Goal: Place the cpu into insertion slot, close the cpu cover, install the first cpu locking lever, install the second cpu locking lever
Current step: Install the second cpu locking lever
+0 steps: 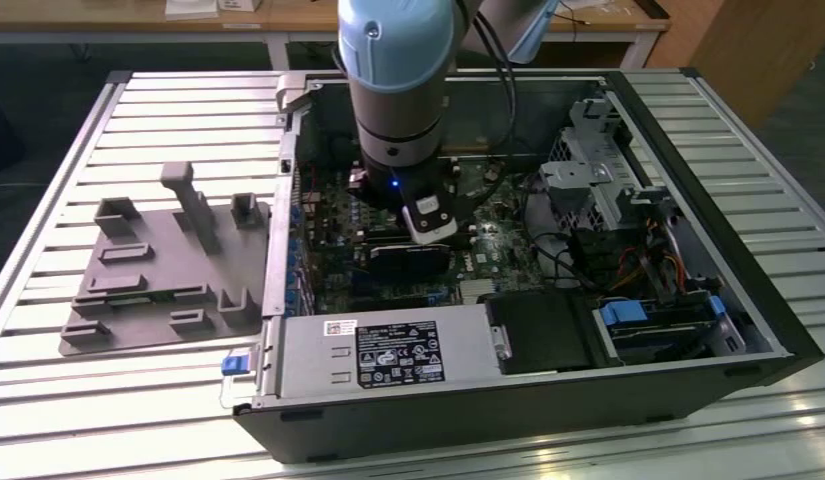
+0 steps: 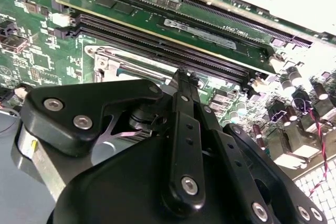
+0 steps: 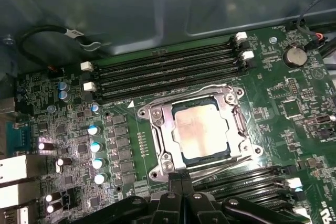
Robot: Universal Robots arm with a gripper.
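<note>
Just ahead of the gripper (image 3: 181, 182), fingertips pressed together, the cpu (image 3: 201, 131) sits under its cover (image 3: 163, 140); a slip could scrape the board.

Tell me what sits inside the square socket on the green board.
The dull silver square chip lies in the metal-rimmed socket, framed by the thin metal cover plate. The chip hides the socket floor.
</note>
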